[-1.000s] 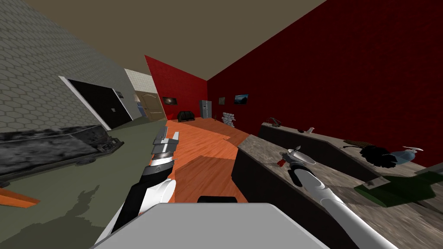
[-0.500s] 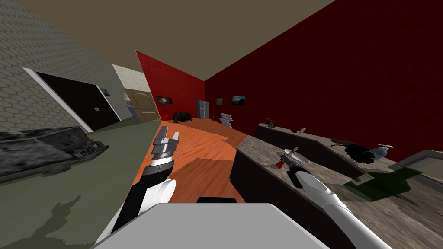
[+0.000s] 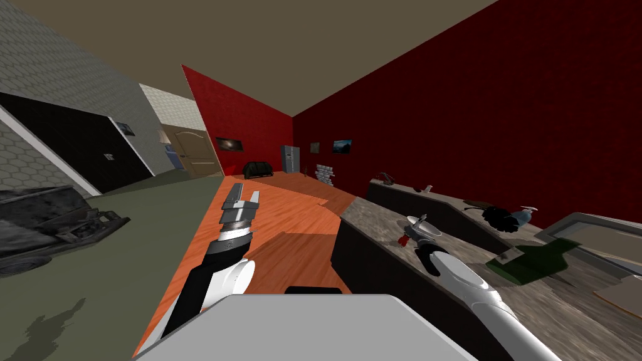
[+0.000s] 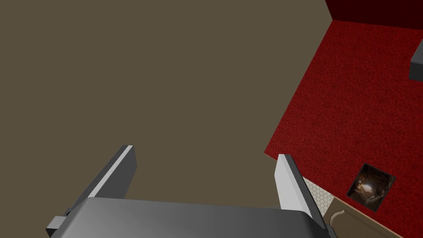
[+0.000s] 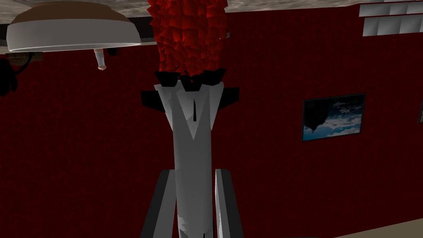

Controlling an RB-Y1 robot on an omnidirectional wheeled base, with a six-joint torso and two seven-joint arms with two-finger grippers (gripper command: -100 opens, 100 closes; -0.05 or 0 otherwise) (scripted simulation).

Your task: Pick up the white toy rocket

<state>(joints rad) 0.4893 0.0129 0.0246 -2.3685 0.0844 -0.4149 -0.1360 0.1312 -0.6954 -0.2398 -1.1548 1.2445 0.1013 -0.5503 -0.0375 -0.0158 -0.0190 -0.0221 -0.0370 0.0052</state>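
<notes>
Now gripping the white toy rocket (image 5: 192,136) in the right gripper (image 5: 193,171), both fingers (image 5: 163,198) pressed flat against the sides of its body. Holding it by the plain white end, with the black fins and the ragged red flame tail (image 5: 188,37) out past the fingertips. Pointing that red end toward the grey stone-patterned counter (image 3: 376,216); cannot tell whether touching the top or just clear of it. Reaching over the counter's near stretch with the right arm, in front of a dark red wall (image 5: 289,165). Seeing a white bowl (image 5: 72,35) with a brown inside on the counter, near the flame end and off to one side of the rocket. Noting a framed picture (image 5: 333,117) of sky and cloud on the wall on the rocket's other side. Further off along the counter in the head view, finding a black clump (image 3: 500,218) with a blue pump bottle (image 3: 524,215) just beside it, and a flat dark green shape (image 3: 530,262) nearer. Holding the left gripper (image 3: 244,197) up above the orange wood floor (image 3: 282,216), well apart from the counter, its fingers (image 4: 120,169) spread wide apart. At the far end of the room, making out a tan door (image 3: 194,150), a grey fridge (image 3: 289,158) and a black sofa (image 3: 257,169).
</notes>
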